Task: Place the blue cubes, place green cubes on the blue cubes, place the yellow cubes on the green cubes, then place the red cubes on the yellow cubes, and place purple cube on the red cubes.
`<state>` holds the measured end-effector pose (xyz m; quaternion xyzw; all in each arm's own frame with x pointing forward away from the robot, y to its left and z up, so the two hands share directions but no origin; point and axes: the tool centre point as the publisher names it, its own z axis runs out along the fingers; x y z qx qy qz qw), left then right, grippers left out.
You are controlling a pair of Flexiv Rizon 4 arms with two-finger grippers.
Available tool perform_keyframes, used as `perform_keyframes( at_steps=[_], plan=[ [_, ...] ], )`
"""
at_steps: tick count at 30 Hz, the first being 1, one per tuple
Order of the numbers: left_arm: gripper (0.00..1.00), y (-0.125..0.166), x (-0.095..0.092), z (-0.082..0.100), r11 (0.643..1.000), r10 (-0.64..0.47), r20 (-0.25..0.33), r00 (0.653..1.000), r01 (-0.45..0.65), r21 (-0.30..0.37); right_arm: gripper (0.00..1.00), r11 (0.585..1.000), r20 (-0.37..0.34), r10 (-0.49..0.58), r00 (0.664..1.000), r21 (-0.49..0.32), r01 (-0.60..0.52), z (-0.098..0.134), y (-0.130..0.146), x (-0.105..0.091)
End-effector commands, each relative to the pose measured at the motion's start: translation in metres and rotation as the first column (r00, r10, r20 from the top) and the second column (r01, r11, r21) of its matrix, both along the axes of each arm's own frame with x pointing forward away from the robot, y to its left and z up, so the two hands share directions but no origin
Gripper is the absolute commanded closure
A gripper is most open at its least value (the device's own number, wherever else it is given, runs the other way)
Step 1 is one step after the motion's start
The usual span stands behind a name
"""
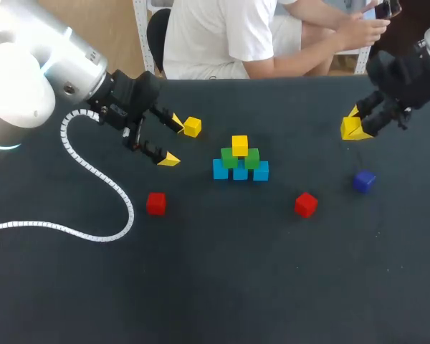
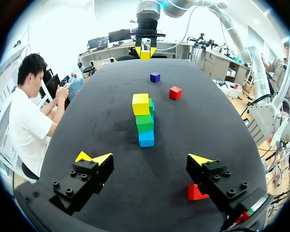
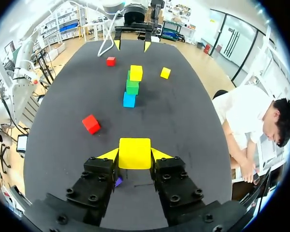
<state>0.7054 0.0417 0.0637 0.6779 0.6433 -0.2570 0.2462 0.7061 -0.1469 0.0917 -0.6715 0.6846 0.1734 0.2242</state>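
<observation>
Our L gripper: fingers wide apart, loose yellow cube just beside, L red cube near. Mid-table stack: blue cubes, green cubes on them, top yellow cube. R red cube, purple cube lie loose. Our R gripper clamped on held yellow cube.

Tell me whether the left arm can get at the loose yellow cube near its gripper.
Probably yes. The left gripper is open, and the loose yellow cube lies just beside one fingertip, outside the gap, well clear of the stack. Nothing stands between them.
</observation>
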Motion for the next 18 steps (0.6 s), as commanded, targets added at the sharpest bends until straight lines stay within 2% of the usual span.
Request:
perform_keyframes(
  at_steps=[1, 10, 13, 18],
  plan=[
    [0.00, 0.000, 0.001, 0.000, 1.000, -0.002, -0.003, 1.000, 0.002, 0.003, 1.00, 1.000, 0.002, -0.002, 1.000, 0.000, 0.002, 0.000, 0.000, -0.001],
    [0.00, 0.000, 0.001, 0.000, 1.000, -0.002, -0.003, 1.000, 0.002, 0.003, 1.00, 1.000, 0.002, -0.002, 1.000, 0.000, 0.002, 0.000, 0.000, -0.001],
    [0.00, 0.000, 0.001, 0.000, 1.000, -0.002, -0.003, 1.000, 0.002, 0.003, 1.00, 0.998, -0.006, 0.059, 0.998, -0.015, -0.060, 0.002, 0.023, -0.014],
    [0.00, 0.000, 0.001, 0.000, 1.000, -0.002, -0.003, 1.000, 0.002, 0.003, 1.00, 0.994, 0.002, 0.107, 0.994, -0.027, -0.107, 0.007, 0.045, -0.022]
  ],
)
